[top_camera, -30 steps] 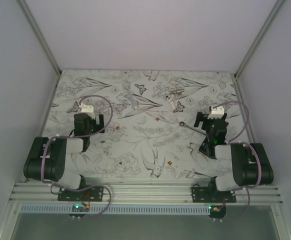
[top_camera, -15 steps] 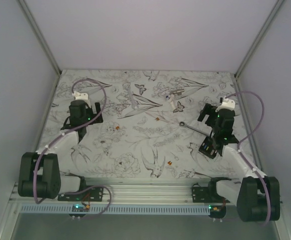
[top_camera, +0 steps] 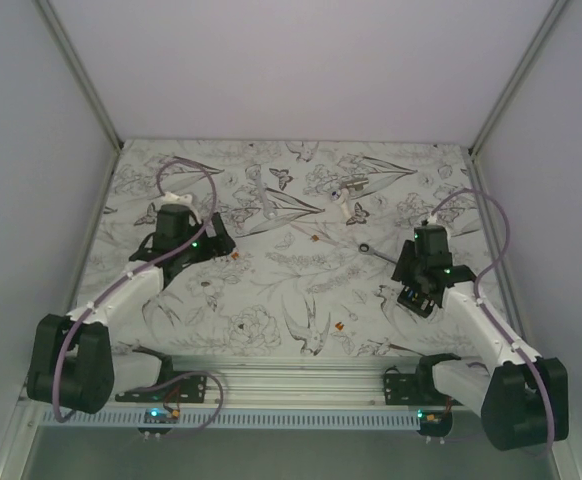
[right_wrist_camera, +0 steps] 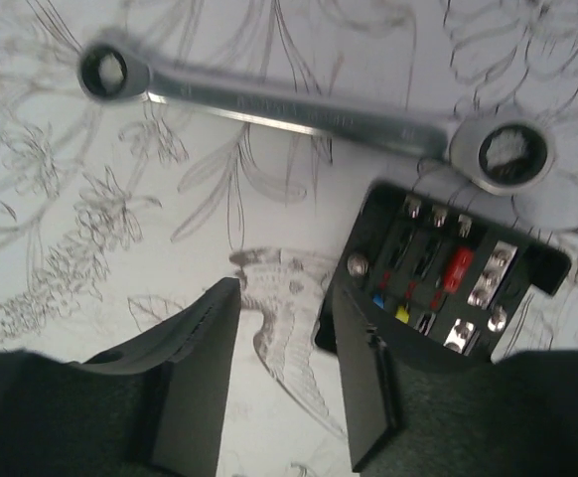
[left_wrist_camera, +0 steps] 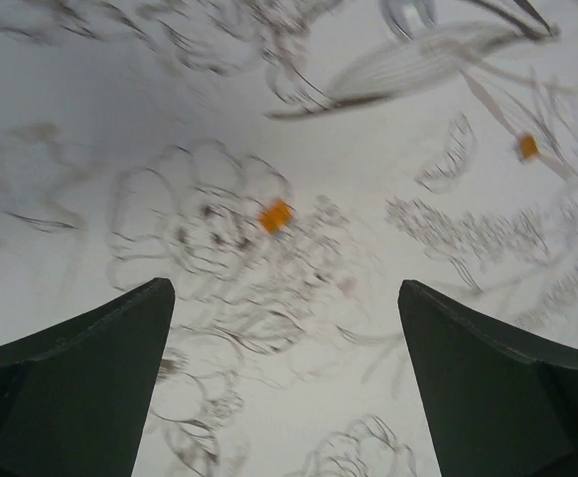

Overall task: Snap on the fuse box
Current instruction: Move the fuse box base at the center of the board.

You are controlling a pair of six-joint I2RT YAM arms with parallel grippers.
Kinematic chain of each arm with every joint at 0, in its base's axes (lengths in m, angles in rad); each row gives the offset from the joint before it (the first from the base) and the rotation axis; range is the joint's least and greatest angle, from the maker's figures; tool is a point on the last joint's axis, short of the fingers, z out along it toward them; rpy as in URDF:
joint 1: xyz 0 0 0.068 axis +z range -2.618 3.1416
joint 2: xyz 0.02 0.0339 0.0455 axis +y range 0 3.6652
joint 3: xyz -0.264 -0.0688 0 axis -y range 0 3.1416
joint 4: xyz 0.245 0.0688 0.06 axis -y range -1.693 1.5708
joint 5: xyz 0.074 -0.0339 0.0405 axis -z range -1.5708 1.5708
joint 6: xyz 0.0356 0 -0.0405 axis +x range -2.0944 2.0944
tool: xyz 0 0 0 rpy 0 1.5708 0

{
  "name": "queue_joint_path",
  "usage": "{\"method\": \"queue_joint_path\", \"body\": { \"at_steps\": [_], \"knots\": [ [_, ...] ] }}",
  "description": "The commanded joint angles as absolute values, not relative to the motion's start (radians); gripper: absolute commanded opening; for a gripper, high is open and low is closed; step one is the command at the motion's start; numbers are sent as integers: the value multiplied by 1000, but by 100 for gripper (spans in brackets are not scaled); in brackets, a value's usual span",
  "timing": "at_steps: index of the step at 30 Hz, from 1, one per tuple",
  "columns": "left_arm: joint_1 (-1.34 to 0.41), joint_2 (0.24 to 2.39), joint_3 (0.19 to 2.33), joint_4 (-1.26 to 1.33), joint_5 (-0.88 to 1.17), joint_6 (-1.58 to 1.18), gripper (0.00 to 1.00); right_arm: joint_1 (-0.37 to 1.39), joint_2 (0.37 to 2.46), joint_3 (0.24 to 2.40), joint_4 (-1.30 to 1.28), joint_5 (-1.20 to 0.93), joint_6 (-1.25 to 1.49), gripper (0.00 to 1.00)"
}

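Note:
The fuse box (right_wrist_camera: 446, 283) is a small black box with red, yellow and blue fuses on its face, lying flat on the patterned table at the right (top_camera: 420, 300). My right gripper (right_wrist_camera: 284, 298) hangs just over its left edge. Its jaws stand partly narrowed, with only bare table between them. The box lies outside the right finger (right_wrist_camera: 363, 388), close against it. In the top view the right gripper (top_camera: 411, 283) partly covers the box. My left gripper (left_wrist_camera: 284, 288) is wide open above the table at the left (top_camera: 216, 245), holding nothing.
A silver ratchet wrench (right_wrist_camera: 299, 109) lies just beyond the fuse box (top_camera: 379, 255). Small white parts (top_camera: 355, 210) and a clear piece (top_camera: 268, 206) lie further back. Tiny orange bits (left_wrist_camera: 275, 215) dot the table. White walls close in both sides.
The right arm has come down and nearer, onto the fuse box's left edge, and its jaws have narrowed. The left arm has swung right and risen, staying wide open.

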State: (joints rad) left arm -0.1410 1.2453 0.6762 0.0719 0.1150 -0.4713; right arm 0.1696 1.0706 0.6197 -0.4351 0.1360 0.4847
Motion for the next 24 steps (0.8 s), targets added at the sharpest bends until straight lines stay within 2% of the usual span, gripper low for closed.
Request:
{"method": "queue_joint_path", "body": {
  "at_steps": [1,13,24],
  "knots": [
    [-243,1240,699,-8,169,-545,100,201,1072,639,-574,139,557,46],
    [-398,1247,684,-112,115,-514,100,245,1137,595,-490,188,591,33],
    [-420,1261,689,-115,84,-482,100,278,1183,575,-478,231,609,30]
  ]
}}
